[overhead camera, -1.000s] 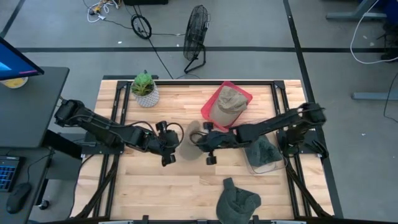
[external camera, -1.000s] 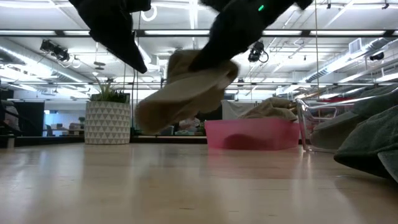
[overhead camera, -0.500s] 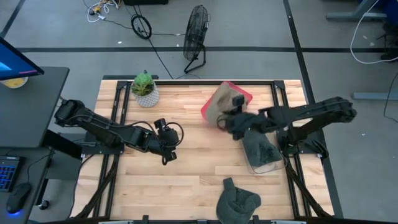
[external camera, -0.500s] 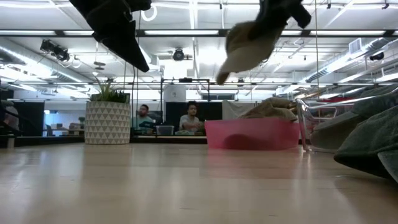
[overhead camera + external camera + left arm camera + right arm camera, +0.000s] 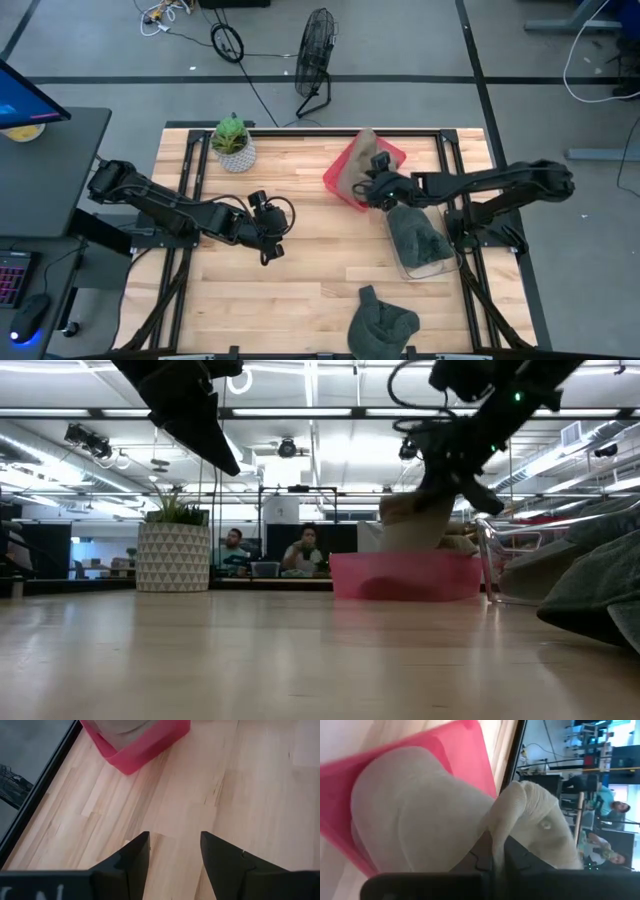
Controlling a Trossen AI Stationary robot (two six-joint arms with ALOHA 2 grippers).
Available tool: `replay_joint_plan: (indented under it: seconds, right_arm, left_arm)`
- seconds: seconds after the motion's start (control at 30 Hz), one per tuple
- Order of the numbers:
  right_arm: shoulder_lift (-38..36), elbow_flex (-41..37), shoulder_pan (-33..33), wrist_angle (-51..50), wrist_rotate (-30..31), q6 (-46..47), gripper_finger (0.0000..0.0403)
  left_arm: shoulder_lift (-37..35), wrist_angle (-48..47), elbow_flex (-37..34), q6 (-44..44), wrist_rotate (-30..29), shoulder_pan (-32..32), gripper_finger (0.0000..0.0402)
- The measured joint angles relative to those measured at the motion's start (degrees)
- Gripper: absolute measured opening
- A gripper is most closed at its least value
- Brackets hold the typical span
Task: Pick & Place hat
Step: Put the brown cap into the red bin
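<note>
Lying nearest the front edge of the wooden bench [image 5: 300,270], a dark green cap [image 5: 383,322] sits flat, and another dark green hat [image 5: 418,238] fills a clear bin [image 5: 405,264] to the right. Mid-bench, the left pincer [image 5: 270,240] hovers with its fingers [image 5: 131,857] spread and empty. Farther back, the right pincer [image 5: 372,186] clamps a soft, crumpled beige hat [image 5: 360,162], holding it over the pink bin [image 5: 338,184], where another beige hat [image 5: 420,825] rests. A potted plant [image 5: 233,142] stands at the far left.
</note>
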Motion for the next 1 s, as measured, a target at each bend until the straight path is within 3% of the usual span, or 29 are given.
replay_joint_plan:
  seconds: [0.13, 0.33, 0.57, 0.83, 1.0]
  right_arm:
    - [-0.20, -3.96, -0.72, 5.05, -2.86, 0.43, 0.0012]
    - [-0.02, -5.18, -0.72, 4.54, -14.63, 5.45, 0.0012]
    - [0.00, -5.84, -1.45, 4.03, -14.17, 7.98, 0.0029]
    - [0.00, -5.39, -1.46, 3.53, -13.87, 16.03, 0.0097]
    - [0.09, -0.36, -0.80, -4.01, -12.04, 22.16, 0.0143]
  left_arm:
    - [0.00, -0.02, 0.00, 0.00, 0.02, 0.00, 0.0179]
    - [0.00, -0.02, 0.00, 0.00, 0.00, 0.00, 0.0179]
    - [0.02, 0.00, -0.02, -0.02, 0.02, 0.02, 0.0179]
    - [0.02, 0.00, -0.02, 0.00, 0.02, 0.05, 0.0179]
    - [0.02, -0.02, -0.02, 0.00, 0.02, 0.05, 0.0179]
